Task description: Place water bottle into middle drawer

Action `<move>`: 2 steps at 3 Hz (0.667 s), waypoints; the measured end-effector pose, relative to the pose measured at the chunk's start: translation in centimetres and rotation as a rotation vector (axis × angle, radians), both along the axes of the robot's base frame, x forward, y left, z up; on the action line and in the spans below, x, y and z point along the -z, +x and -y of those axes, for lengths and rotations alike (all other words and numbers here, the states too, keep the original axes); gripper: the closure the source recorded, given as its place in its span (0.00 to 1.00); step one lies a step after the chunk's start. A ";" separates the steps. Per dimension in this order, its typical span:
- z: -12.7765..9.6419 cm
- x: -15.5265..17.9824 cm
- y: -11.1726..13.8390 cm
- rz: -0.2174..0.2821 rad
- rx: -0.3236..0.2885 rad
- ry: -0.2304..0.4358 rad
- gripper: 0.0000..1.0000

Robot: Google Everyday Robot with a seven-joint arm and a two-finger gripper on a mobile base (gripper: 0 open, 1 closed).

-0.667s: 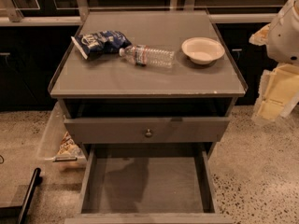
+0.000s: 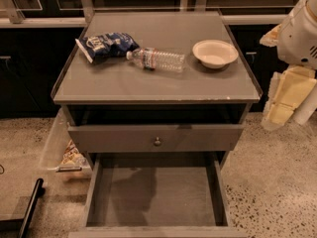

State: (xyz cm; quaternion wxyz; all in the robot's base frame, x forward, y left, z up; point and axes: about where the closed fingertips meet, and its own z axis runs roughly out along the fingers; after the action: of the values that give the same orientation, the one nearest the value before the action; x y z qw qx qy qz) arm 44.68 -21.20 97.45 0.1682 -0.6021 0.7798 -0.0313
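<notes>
The water bottle (image 2: 159,59) lies on its side on the grey cabinet top (image 2: 148,83), white cap pointing left, between a blue snack bag and a white bowl. The middle drawer (image 2: 156,190) is pulled out wide open below the drawer front with the round knob (image 2: 157,141); its flat floor is bare. My gripper (image 2: 287,97), cream-coloured under the white arm (image 2: 299,31), hangs at the right edge of the view, beside the cabinet's right side and well away from the bottle. It holds nothing that I can see.
A blue crinkled snack bag (image 2: 106,44) lies left of the bottle and a white bowl (image 2: 215,53) to its right. A clear bin (image 2: 62,150) with snacks stands on the floor left of the cabinet. A black bar (image 2: 29,207) lies at the bottom left.
</notes>
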 end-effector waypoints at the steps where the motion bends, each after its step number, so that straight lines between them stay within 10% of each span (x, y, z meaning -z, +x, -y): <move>1: -2.1 1.4 2.8 0.020 -0.033 0.040 0.00; 2: -4.2 2.8 6.6 0.050 -0.063 0.080 0.00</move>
State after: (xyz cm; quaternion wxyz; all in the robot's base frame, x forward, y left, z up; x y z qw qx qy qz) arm 51.27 -16.99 94.61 0.2126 -0.6184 0.7565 -0.0096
